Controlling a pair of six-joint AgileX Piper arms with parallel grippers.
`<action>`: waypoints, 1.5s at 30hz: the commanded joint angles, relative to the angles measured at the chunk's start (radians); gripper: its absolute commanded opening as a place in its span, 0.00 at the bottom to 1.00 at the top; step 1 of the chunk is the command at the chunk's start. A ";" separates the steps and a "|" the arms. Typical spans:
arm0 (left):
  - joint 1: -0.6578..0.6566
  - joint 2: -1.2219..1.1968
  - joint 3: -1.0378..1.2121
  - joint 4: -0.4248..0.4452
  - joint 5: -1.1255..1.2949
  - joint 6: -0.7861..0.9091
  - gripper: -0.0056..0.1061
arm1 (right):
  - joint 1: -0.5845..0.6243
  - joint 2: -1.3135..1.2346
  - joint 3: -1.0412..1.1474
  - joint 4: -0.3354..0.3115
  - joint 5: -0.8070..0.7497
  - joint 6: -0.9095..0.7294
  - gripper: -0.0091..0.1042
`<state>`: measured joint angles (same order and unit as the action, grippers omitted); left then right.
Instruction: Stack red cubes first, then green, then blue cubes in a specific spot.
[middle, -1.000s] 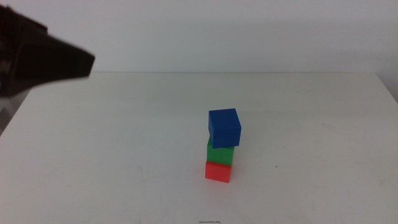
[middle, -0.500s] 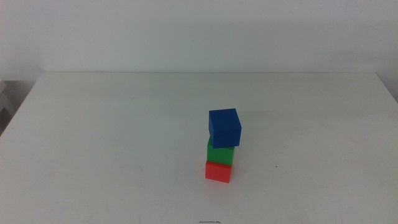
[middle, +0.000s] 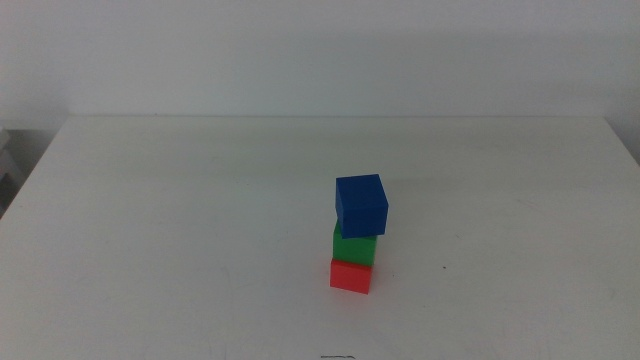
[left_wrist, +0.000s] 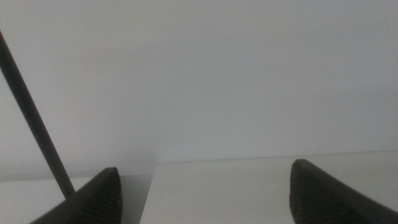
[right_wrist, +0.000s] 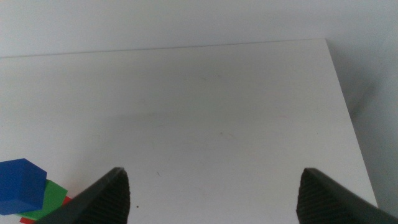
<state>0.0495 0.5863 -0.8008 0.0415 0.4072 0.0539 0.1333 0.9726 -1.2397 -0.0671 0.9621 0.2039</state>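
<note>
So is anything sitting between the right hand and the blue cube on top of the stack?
Nothing visible. From the right hand, open, only bare table lies before the blue cube.

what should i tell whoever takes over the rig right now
Left hand: open, empty, pulled back off the middle view, facing the wall past the table edge.
Right hand: open, empty, waiting over the table with the stack at the edge of its wrist view.
Stack: red cube on the table, green cube on it, blue cube on top. The blue cube sits twisted and overhangs the green one a little.
Done: all three stacked in the right order, nothing held.
Left: probably nothing; maybe check that the blue cube sits steady.
</note>
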 joint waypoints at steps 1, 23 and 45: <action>0.003 0.001 -0.018 -0.008 -0.079 -0.014 0.87 | -0.006 -0.012 -0.021 -0.016 -0.066 -0.013 0.83; 0.003 -0.334 0.416 -0.020 -0.221 -0.014 0.87 | -0.007 -0.654 0.891 -0.159 -0.573 -0.013 0.83; 0.003 -0.530 0.757 -0.144 -0.424 -0.014 0.87 | -0.027 -0.998 1.159 -0.027 -0.644 -0.013 0.83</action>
<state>0.0495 0.0564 -0.0409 -0.0785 0.0744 0.0527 0.1200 -0.0129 -0.0711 -0.0905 0.4081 0.2027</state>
